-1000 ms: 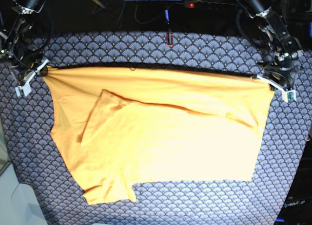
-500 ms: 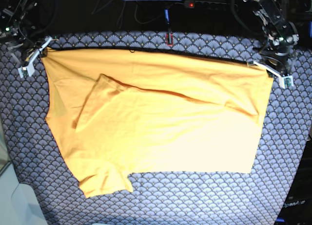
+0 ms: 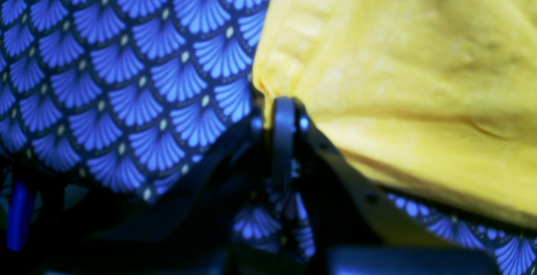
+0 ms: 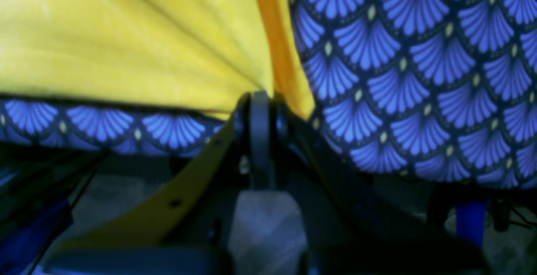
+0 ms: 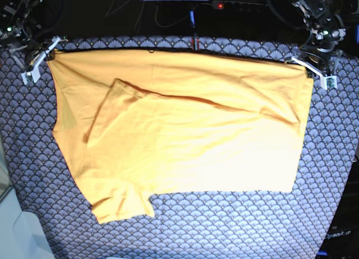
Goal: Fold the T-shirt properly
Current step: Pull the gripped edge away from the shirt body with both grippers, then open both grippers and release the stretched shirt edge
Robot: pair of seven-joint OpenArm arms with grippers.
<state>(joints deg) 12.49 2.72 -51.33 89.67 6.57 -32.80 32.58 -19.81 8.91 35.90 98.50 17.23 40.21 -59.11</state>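
The orange-yellow T-shirt (image 5: 185, 135) lies spread wide on the navy fan-pattern cloth (image 5: 224, 231). Its far edge is held taut between my two grippers. My right gripper (image 5: 44, 56) is shut on the shirt's far left corner; the right wrist view shows the fabric (image 4: 126, 36) fanning out from the closed jaws (image 4: 262, 99). My left gripper (image 5: 310, 68) is shut on the far right corner; the left wrist view shows the cloth (image 3: 398, 78) bunched at the jaws (image 3: 270, 101). One sleeve (image 5: 112, 110) is folded over the body; another (image 5: 123, 206) sticks out at the near left.
The navy cloth (image 3: 126, 78) covers the table and shows in the right wrist view (image 4: 419, 78) too. Behind the table's far edge are dark cables and a red light (image 5: 220, 5). A pale surface (image 5: 17, 231) lies off the near left corner.
Both grippers have moved toward the table's far edge, pulling the shirt's held edge and the whole shirt back with them. The edge stays taut.
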